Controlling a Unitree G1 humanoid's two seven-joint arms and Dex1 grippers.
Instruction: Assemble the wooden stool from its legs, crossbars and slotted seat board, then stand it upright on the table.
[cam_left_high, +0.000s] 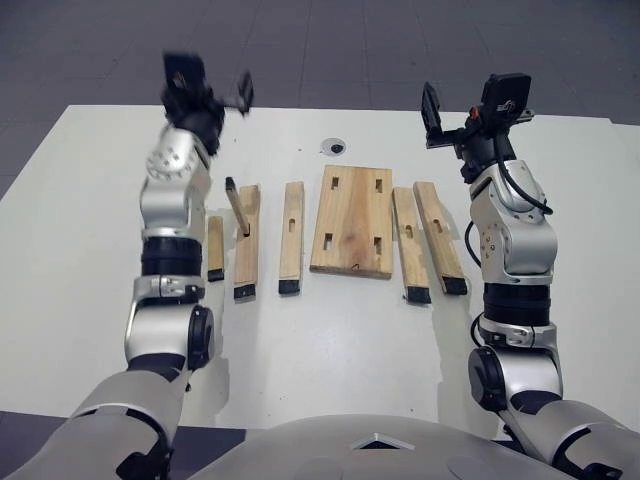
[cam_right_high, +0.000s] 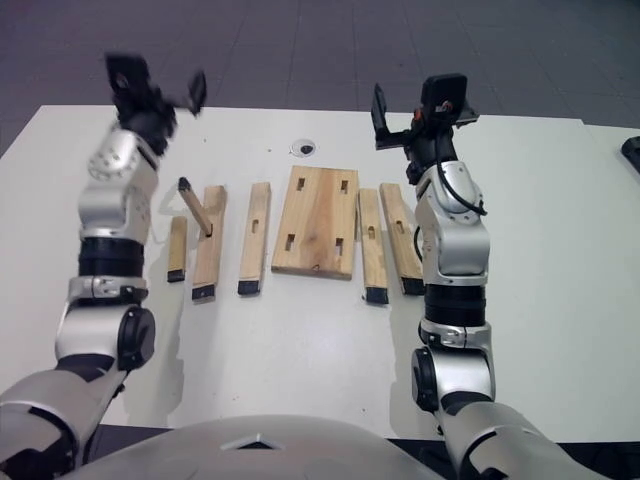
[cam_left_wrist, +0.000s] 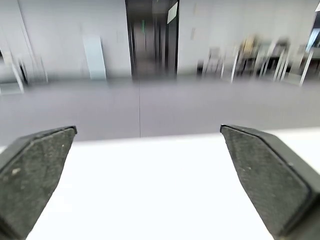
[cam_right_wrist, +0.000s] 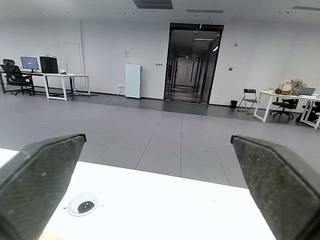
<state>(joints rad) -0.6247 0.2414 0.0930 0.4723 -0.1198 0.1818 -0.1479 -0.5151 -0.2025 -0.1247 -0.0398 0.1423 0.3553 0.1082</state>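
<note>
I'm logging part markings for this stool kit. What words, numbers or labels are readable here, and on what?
No text is readable.
The seat board and the wooden bars beside it show no print.
The small green sign down the corridor is too small to read.

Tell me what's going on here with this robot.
Nothing is being handled right now. One crossbar stands in the slot of a leg on the left; the other parts lie loose on the table: the seat board in the middle, wooden bars on either side. The left gripper and right gripper are both open and empty, held up over the table's far side.
</note>
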